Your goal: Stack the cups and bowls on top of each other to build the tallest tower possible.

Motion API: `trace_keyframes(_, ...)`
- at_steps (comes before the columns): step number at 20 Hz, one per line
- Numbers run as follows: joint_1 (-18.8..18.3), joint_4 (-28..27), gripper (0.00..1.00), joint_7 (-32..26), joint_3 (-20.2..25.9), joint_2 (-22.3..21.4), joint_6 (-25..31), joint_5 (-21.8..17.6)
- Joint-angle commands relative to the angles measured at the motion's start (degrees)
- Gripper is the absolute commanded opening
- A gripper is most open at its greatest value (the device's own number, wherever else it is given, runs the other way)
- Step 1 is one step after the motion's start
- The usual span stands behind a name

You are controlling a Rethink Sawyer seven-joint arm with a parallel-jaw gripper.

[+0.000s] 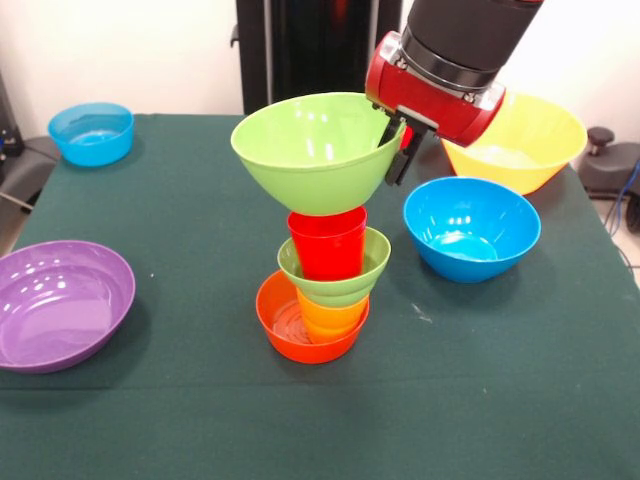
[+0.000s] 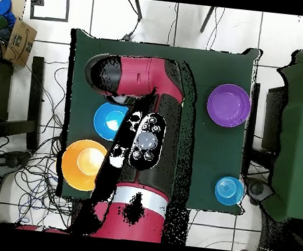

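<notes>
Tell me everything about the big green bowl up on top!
The large green bowl is glossy, smooth plastic, light green, round and deep, with a thin rim. It sits upright, slightly tilted, its narrow bottom at the mouth of the red cup that tops the tower. The gripper pinches its rim on the right side of the front view. In the overhead view, the arm hides it.

Bright even light from above, white glare spots on the purple bowl (image 1: 62,300), soft faint shadows, focus sharp throughout
</notes>
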Motion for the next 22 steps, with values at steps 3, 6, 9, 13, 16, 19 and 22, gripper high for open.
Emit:
trace_keyframes(3, 0.1, 0.9, 0.00, -3.2, 5.0, 2.5, 1.3, -2.4)
trace_keyframes(6, 0.1, 2.0, 0.00, -3.0, 5.0, 2.2, 0.2, -2.4)
trace_keyframes(9, 0.0, 2.2, 0.00, -2.9, 5.1, 2.2, -0.3, -2.4)
trace_keyframes(13, -0.1, 2.3, 0.00, -2.9, 5.2, 2.3, -0.8, -2.3)
trace_keyframes(16, -0.1, 2.8, 0.00, -2.7, 5.2, 2.2, -1.6, -2.3)
trace_keyframes(19, -0.1, 3.4, 0.00, -2.5, 5.2, 2.1, -2.6, -2.4)
trace_keyframes(22, 0.0, 4.2, 0.00, -2.1, 5.1, 1.9, -3.9, -2.5)
